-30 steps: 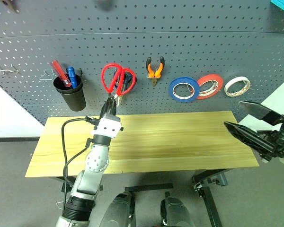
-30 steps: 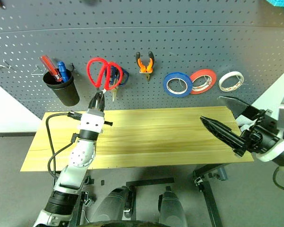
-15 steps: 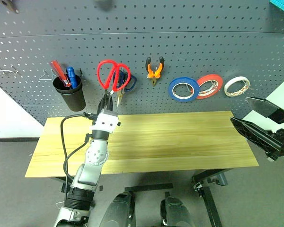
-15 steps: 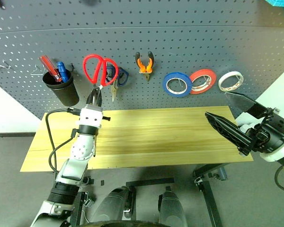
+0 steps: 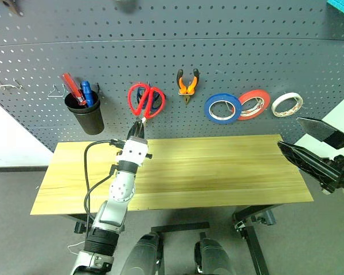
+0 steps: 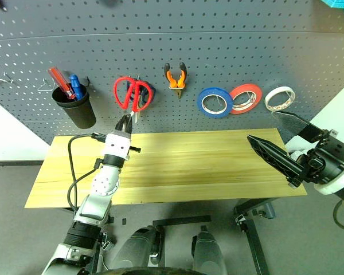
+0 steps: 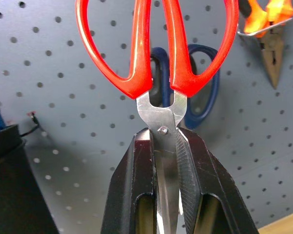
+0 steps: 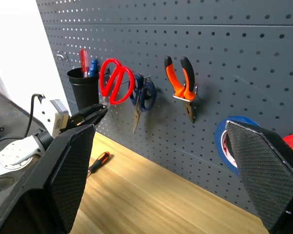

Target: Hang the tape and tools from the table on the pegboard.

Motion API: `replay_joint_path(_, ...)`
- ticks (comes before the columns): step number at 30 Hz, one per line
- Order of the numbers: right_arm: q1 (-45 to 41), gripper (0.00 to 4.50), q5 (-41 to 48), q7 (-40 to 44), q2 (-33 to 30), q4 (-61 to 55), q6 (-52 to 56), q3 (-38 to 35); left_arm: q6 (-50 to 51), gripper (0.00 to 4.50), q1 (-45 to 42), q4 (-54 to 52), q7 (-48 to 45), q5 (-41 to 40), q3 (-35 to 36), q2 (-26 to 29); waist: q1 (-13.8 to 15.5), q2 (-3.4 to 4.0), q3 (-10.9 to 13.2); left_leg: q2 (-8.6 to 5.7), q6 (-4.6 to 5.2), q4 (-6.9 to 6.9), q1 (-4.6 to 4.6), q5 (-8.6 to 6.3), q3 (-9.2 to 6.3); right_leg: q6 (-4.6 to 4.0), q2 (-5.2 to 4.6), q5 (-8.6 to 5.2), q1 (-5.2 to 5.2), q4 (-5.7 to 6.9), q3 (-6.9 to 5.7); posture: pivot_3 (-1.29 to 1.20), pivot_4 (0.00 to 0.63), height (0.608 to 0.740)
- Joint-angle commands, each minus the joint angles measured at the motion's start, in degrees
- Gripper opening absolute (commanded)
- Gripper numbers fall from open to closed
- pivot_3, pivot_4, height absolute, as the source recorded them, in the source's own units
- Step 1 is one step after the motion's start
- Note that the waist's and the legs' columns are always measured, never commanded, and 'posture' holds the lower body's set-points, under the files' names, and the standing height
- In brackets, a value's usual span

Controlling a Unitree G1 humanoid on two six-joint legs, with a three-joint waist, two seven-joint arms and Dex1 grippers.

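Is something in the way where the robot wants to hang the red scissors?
Yes. The blue-handled scissors already hang on the pegboard, right behind the red scissors. The left gripper holds the red scissors by the blades, jaws shut.

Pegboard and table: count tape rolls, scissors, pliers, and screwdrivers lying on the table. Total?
Tape rolls: 3 (blue tape, red tape, whitish tape)
Scissors: 2 (red scissors, blue scissors)
Pliers: 1 (orange-and-black pliers)
Screwdrivers on the table: 1 (black-and-orange screwdriver)
Total: 7
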Motion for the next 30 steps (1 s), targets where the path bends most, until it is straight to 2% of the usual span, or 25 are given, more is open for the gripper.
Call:
replay_joint_path(1, 0.0, 4.5, -0.2, -0.1, -0.6, -0.6, -0.6, -0.4, -1.3, 0.26, 0.0, -1.5, -0.4, -0.2, -0.6, -0.3, 0.0, 0.0, 0.0, 0.0, 0.0, 0.0, 0.0, 0.0, 0.0, 0.0, 0.0, 0.0, 0.0, 0.0, 0.0, -0.11, 0.164, 0.74)
replay_joint_path(15, 0.7, 4.5, -0.9, -0.1, -0.8, -1.0, -0.4, -0.3, -2.1, 0.26, -2.9, 3.0, 0.9, 0.6, 0.0, -0.5, 0.0, 0.0, 0.0, 0.0, 0.01, 0.01, 0.0, 0.0, 0.0, 0.0, 0.0, 0.0, 0.01, 0.01, 0.0, -0.11, 0.172, 0.74)
replay_joint_path(30, 0.8, 4.5, 0.0, -0.2, -1.2, -1.2, -0.4, -1.2, -7.7, 0.26, -12.0, 20.0, 7.1, 2.3, -0.4, -1.9, -0.1, -0.02, 0.0, 0.0, 0.02, 0.03, 0.0, 0.0, 0.01, 0.03, 0.01, 0.01, 0.01, 0.03, 0.0, -0.13, 0.177, 0.74)
